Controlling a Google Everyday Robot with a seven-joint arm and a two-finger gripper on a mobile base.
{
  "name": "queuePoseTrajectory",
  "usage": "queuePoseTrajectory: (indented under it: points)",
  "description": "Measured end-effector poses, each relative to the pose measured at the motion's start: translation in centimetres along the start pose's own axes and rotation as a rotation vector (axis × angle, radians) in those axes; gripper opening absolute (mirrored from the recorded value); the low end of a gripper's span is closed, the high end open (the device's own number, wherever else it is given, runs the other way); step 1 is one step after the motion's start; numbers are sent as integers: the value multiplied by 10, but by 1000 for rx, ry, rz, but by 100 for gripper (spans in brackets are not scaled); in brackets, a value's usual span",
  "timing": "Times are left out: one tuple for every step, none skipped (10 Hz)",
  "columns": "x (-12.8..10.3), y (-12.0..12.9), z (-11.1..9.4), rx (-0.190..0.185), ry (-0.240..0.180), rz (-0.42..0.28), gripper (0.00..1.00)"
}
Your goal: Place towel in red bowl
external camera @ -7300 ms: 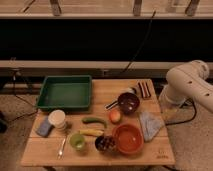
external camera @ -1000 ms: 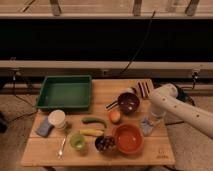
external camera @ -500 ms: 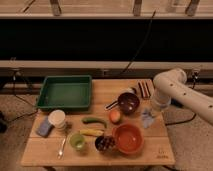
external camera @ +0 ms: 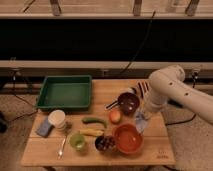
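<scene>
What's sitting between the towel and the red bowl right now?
Nothing: in the camera view the towel hangs under the gripper, right of the red bowl; only bare table lies between.

Table layout — arm in from the right

Wooden table (external camera: 45, 150): green rectangular plastic tray (external camera: 64, 92) back left; white cup (external camera: 57, 119) in front of it, small blue-grey sponge block (external camera: 44, 127) to cup's left. Centre: green cucumber (external camera: 94, 120) behind yellow banana (external camera: 91, 132), w/ orange fruit (external camera: 115, 116) to their right. Front row, left to right — small green cup (external camera: 77, 141), small dark bowl of food (external camera: 104, 143), wide orange-red bowl (external camera: 128, 139). Dark maroon bowl with handle (external camera: 127, 102) sits behind. Gripper (external camera: 143, 116) at pale grey-blue towel (external camera: 140, 121), just right of and behind the orange-red bowl.
</scene>
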Motion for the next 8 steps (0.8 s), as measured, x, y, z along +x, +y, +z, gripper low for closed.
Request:
queuePoseTrajectory:
  points:
    - [-15, 6, 2, 0, -6, -30, 0]
    - [-29, 11, 5, 0, -14, -59, 0]
    - [-36, 16, 10, -2, -18, -82, 0]
    - [-39, 19, 18, -5, -25, -100, 3]
    - [-40, 19, 24, -6, -25, -108, 8]
    - [-43, 19, 29, -9, -32, -117, 18]
    - [-44, 21, 34, -12, -42, -121, 29]
    - [-46, 21, 40, -18, -51, -126, 39]
